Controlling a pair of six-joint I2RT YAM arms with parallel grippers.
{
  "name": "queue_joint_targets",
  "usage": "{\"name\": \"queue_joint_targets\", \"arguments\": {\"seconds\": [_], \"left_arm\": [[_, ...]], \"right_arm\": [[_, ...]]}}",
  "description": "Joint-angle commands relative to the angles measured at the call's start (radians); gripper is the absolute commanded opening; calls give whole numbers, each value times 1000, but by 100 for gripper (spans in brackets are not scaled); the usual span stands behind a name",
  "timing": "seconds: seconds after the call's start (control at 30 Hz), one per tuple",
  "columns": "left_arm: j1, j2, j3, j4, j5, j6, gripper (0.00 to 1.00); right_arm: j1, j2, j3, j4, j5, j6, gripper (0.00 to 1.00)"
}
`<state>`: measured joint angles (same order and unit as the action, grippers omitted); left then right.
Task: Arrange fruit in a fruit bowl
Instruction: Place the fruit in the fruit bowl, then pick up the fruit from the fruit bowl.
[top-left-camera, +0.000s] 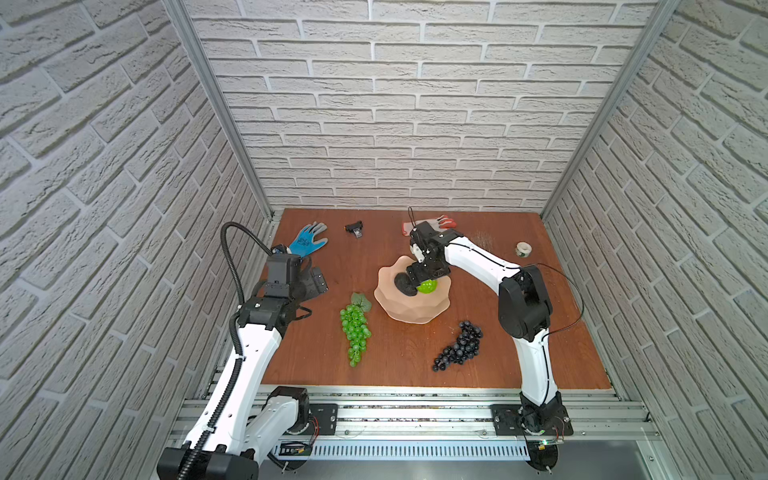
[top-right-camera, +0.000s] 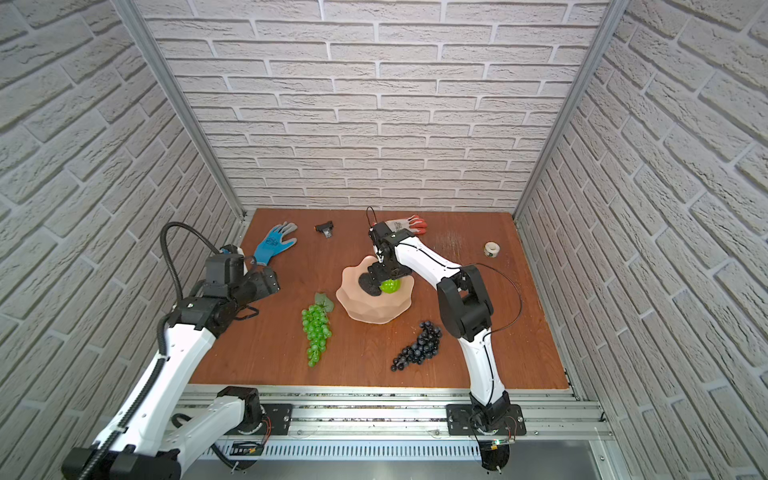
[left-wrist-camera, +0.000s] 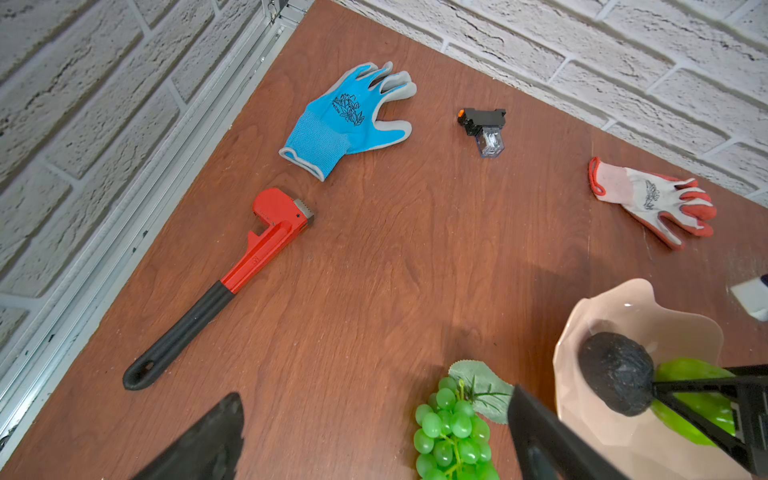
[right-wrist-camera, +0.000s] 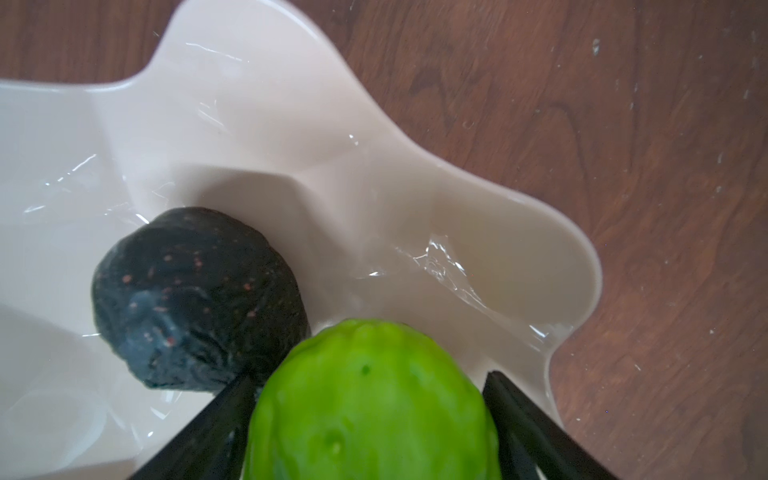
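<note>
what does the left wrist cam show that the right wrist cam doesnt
Only the left wrist view: a red wrench, a blue glove, a white and orange glove, a small black part and the green grapes. Only the right wrist view: pale specks on the dark fruit. Both: the pink bowl, the dark fruit, and the green fruit between the fingers of the right hand.

In both top views, the bright green round fruit (top-left-camera: 431, 286) is being partly covered by the right end effector (top-left-camera: 420, 286); it is being cropped by the right wrist view's edge.
</note>
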<state>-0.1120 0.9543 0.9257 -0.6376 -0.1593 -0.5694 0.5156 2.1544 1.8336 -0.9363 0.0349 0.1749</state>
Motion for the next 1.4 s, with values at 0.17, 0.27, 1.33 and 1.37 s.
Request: {"name": "queue_joint_targets", "arguments": {"seconds": [0.17, 0.27, 1.33, 1.37], "left_arm": [[6, -16, 12, 1, -12, 5, 98], [6, -14, 13, 3, -12, 5, 98], [6, 11, -5, 36, 8, 10, 98], [6, 9, -5, 36, 7, 11, 98]], "right_arm": [[10, -11, 19, -4, 29, -11, 93], [11, -13, 35, -15, 40, -12, 93], [151, -217, -198, -50, 5, 27, 89], [153, -214, -205, -47, 5, 30, 89]]}}
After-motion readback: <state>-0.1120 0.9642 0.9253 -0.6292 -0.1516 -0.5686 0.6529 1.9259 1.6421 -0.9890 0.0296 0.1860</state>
